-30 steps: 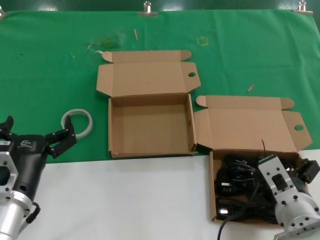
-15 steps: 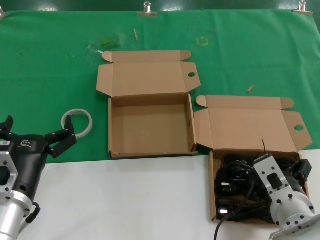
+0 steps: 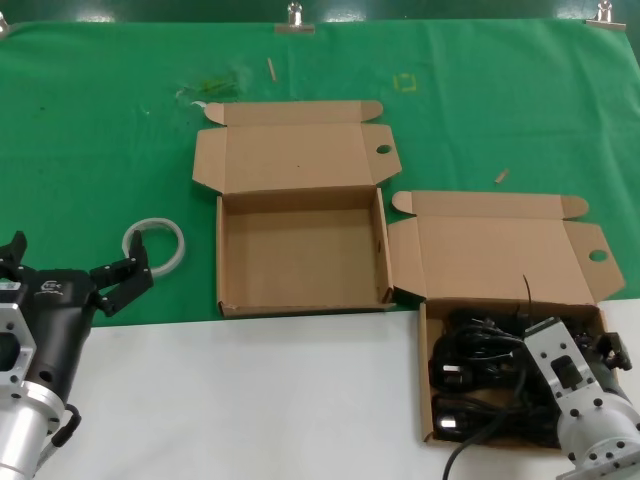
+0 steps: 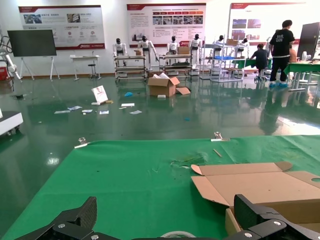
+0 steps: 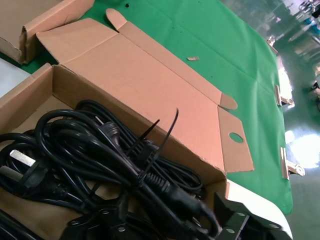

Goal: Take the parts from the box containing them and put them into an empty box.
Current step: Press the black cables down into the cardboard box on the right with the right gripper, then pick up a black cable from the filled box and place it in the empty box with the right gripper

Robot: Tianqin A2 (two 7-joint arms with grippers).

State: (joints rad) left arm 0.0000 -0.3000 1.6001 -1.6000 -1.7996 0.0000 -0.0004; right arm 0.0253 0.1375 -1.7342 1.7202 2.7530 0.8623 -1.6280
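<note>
The parts (image 3: 475, 350) are black power cords with moulded plugs, heaped in the box containing them (image 3: 425, 385) at the right front, its lid (image 3: 500, 255) folded back. My right gripper (image 3: 590, 350) is down inside that box. In the right wrist view the gripper (image 5: 160, 220) is open, with a bundle of cords (image 5: 100, 150) lying between its fingers (image 5: 235, 220). The empty box (image 3: 300, 255) stands open in the middle. My left gripper (image 3: 110, 280) hangs open at the front left, holding nothing, to the left of the empty box (image 4: 260, 185).
A white tape ring (image 3: 155, 243) lies on the green cloth (image 3: 100, 150) just ahead of the left gripper. The white table surface (image 3: 250, 400) runs along the front. Metal clips (image 3: 295, 15) hold the cloth at the back edge.
The right gripper has shifted a little within the cord box and sits lower among the cords. The left arm and both boxes have not moved.
</note>
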